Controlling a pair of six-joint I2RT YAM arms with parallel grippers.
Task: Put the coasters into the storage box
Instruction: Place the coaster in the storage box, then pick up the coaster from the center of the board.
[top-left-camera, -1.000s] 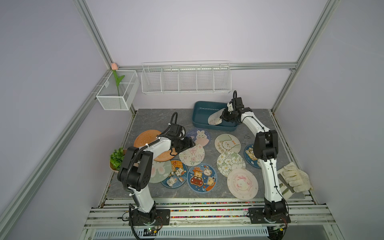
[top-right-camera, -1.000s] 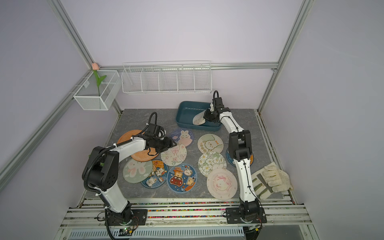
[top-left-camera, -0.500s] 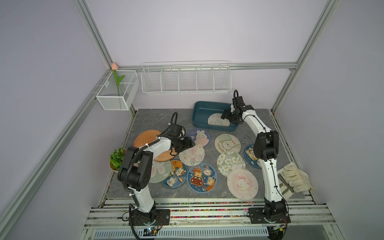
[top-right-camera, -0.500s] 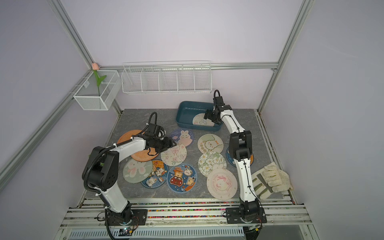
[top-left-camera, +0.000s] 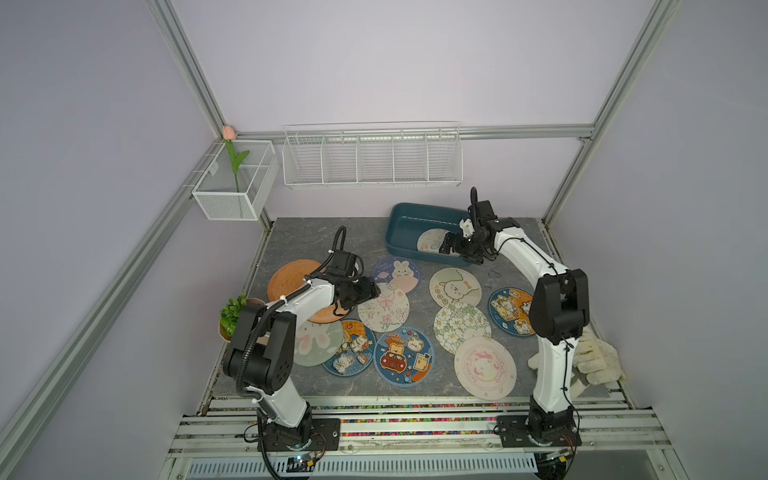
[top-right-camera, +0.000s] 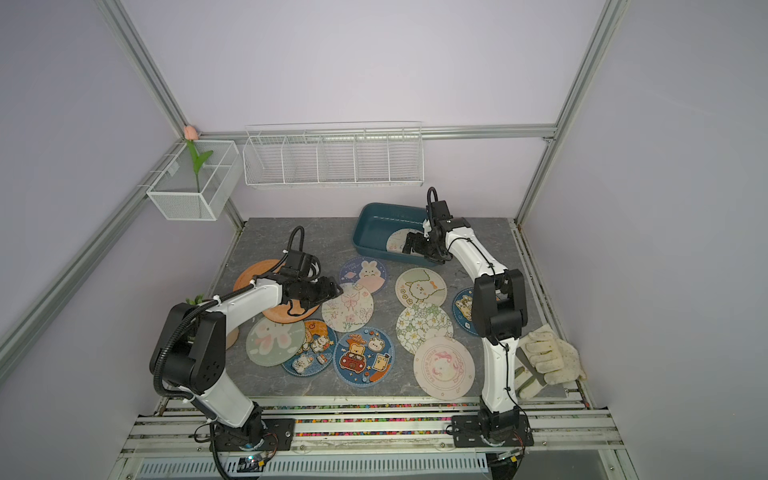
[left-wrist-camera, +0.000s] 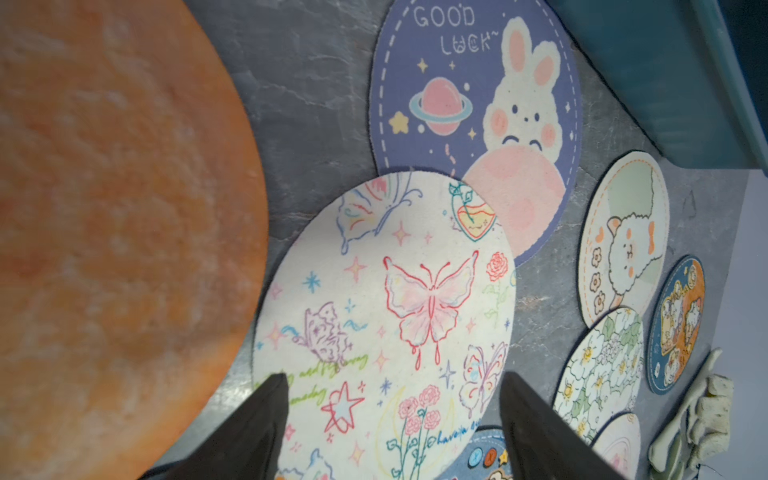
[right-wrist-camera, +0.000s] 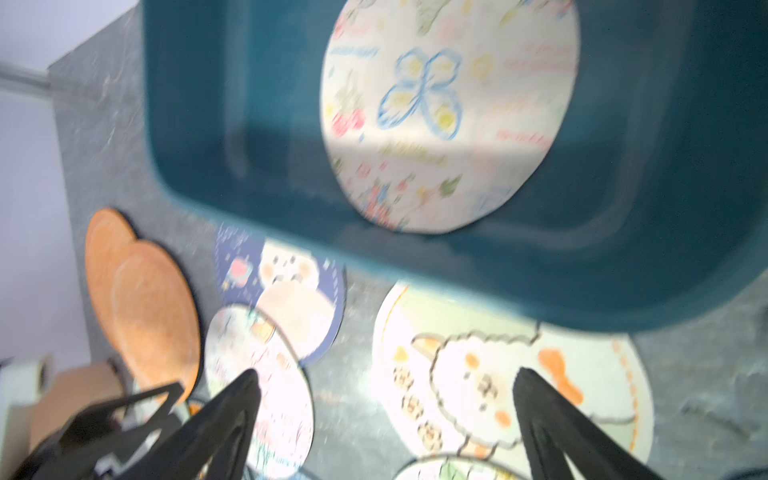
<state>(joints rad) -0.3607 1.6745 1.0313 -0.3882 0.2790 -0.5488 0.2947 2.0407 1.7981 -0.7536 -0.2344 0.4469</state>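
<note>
Storage box (top-left-camera: 399, 216) at the back of the grey table (top-left-camera: 299, 241); flat on its floor, one cream coaster (top-left-camera: 430, 240). Right gripper (top-left-camera: 457, 249): hangs over the box's near rim, jaws wide, gripping nothing. Left gripper (left-wrist-camera: 395, 380): hovers low over the butterfly coaster (left-wrist-camera: 386, 311), jaws wide, nothing held. Under that coaster's far edge, the rabbit coaster (left-wrist-camera: 478, 104); just beside, an orange coaster (left-wrist-camera: 124, 249). Around them, other coasters (top-left-camera: 461, 328) in overlapping clusters; white gloves (top-left-camera: 594, 359) by the right arm's base.

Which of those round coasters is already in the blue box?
The cream coaster with the blue butterfly: it alone lies inside the storage box; the rest lie on the table.
</note>
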